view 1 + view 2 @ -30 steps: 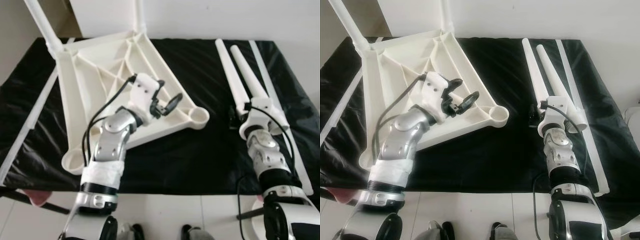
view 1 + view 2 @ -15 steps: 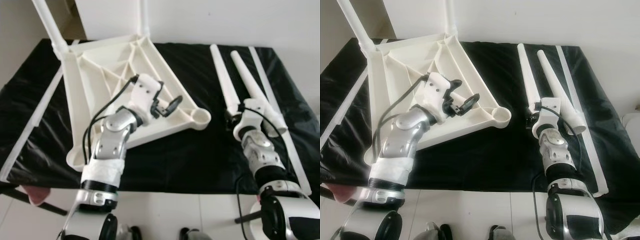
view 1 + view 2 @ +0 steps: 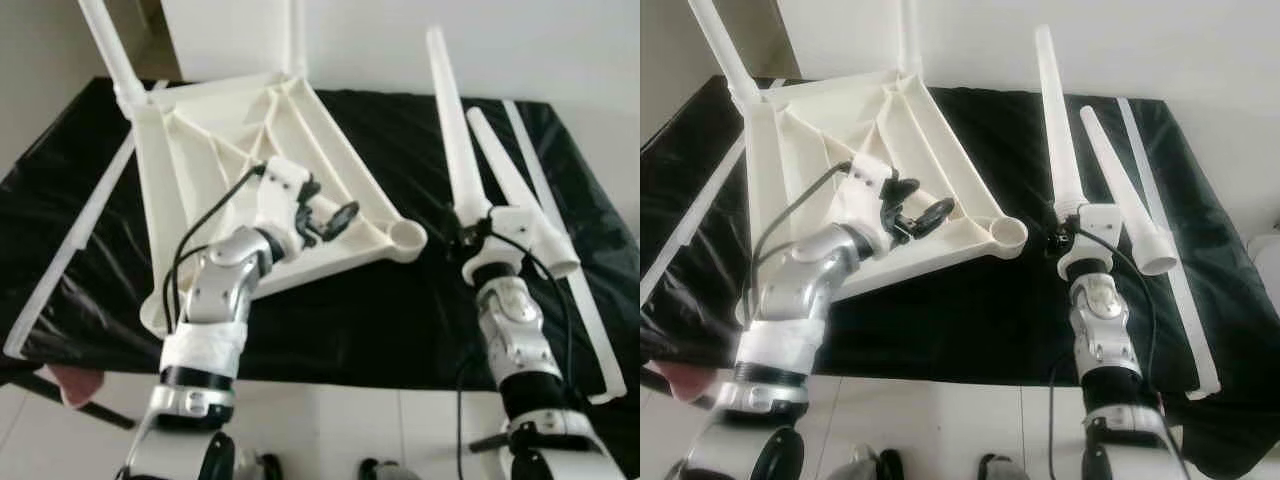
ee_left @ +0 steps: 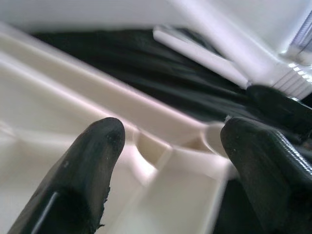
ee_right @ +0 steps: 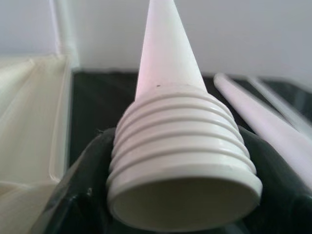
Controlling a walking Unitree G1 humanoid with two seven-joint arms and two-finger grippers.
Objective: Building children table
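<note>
Tabletop (image 3: 210, 130) under the released left claw (image 3: 325, 215); right claw (image 3: 1065, 238) grasps a leg (image 3: 1055, 130).

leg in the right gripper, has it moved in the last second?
Yes. The right gripper has tipped the held leg up off the black sheet; the other loose leg lies flat beside it.
</note>
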